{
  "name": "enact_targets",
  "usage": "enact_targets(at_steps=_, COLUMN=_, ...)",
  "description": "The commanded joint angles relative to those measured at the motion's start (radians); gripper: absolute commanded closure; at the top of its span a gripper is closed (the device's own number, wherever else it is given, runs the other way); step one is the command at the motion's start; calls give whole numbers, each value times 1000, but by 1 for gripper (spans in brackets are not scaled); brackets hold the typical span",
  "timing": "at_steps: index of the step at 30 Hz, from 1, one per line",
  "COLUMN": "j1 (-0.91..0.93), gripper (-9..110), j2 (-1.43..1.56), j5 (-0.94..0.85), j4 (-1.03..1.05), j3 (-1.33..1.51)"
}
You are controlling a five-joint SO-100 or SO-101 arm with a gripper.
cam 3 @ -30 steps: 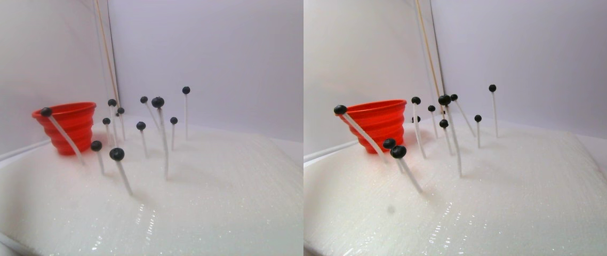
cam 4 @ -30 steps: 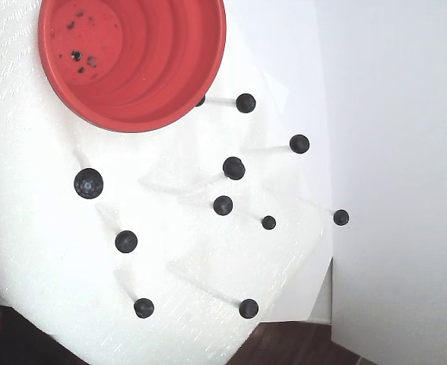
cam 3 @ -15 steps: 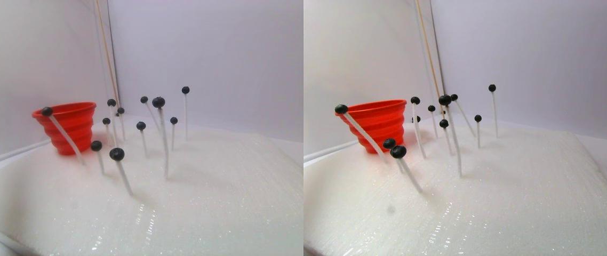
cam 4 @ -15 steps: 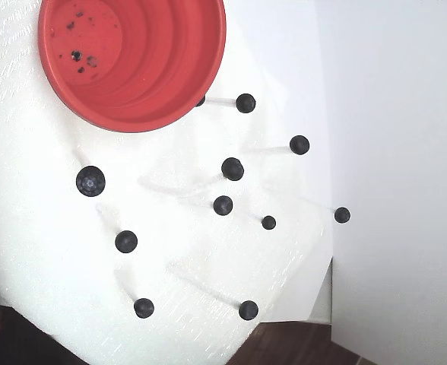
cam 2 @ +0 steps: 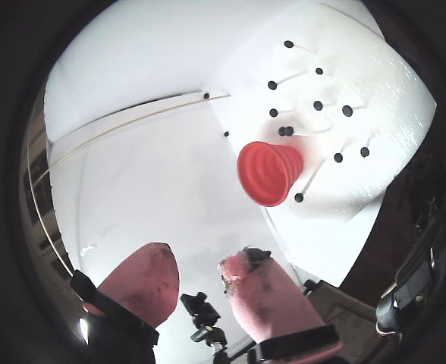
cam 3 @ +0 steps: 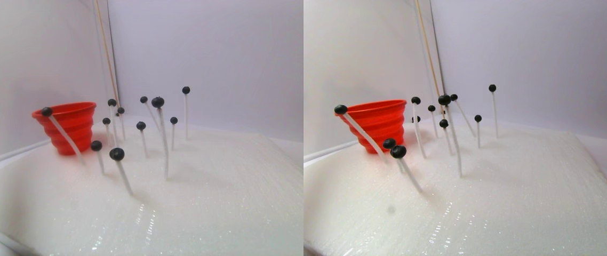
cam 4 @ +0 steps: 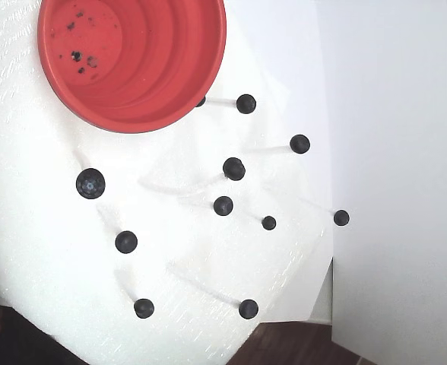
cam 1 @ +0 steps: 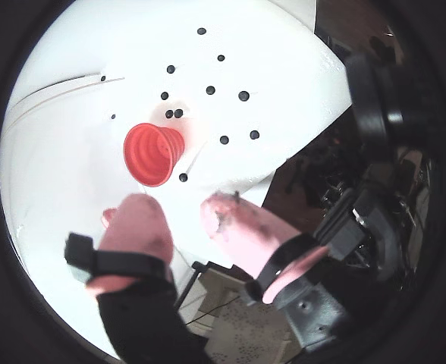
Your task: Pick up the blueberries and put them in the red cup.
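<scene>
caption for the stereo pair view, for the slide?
Blueberries on thin white sticks in a white foam pad, beside the red cup.

White foam sheet [cam 3: 218, 202] (perhaps packing foam) holds thin sticks [cam 3: 165, 144].

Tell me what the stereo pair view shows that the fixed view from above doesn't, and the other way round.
Only the stereo pair shows from the side the thin white sticks standing up from the white foam pad, each topped by a berry, plus the cup's ribbed outer wall. Only the fixed view shows the inside of the red cup: stepped rings and a dark-speckled base, with no berries in it. Both show the blueberries beside the cup, and neither shows the arm.
</scene>
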Motion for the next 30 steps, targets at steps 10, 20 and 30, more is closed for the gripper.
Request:
enact_targets(at_steps=10, j1=-67, gripper=90, j2=-61, j5=-262, j4=12, j3=84)
enact_targets(at_steps=20, j1=-118, gripper=89, j2=-156, j5=-449, j4=-41, j3=149)
enact_targets(at_steps=30, j1=-118, gripper=87, j2=-198, j5=-641, j4=-101, j3=224)
